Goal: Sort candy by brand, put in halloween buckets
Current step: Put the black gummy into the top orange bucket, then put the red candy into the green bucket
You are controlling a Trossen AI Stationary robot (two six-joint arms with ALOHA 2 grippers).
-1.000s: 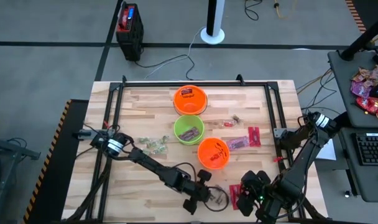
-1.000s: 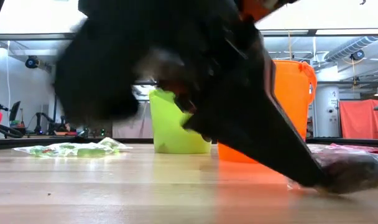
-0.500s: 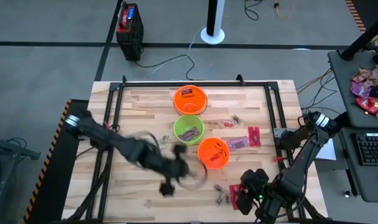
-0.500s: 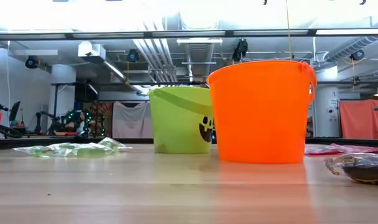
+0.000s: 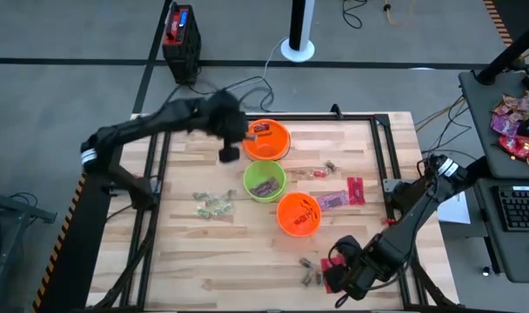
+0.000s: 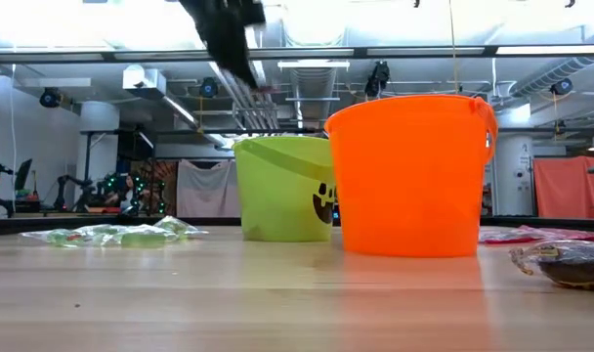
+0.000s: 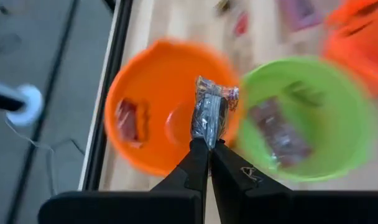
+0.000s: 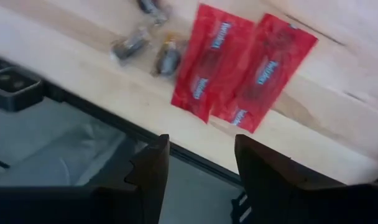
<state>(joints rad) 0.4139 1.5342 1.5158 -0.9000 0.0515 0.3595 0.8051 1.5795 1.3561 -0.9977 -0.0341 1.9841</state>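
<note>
1. Dark fingers of our left gripper [image 7: 209, 144] pinch a dark wrapped candy [image 7: 209, 112], hanging over the seam between the far orange bucket [image 7: 139, 149] and the green bucket [image 7: 338, 124].
2. We judge this the drop step: the far orange bucket holds a red packet [image 7: 127, 119], so the next move calls for choosing the bucket matching this brand, then releasing.
3. Our right gripper [image 8: 198, 165] is partly open and empty near the counter [image 5: 204, 252] edge, above two red packets [image 8: 239, 68] and small dark pieces [image 8: 167, 59].

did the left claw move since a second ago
Yes. The left claw went from the table's near edge to the far orange bucket, gripping a candy.
</note>
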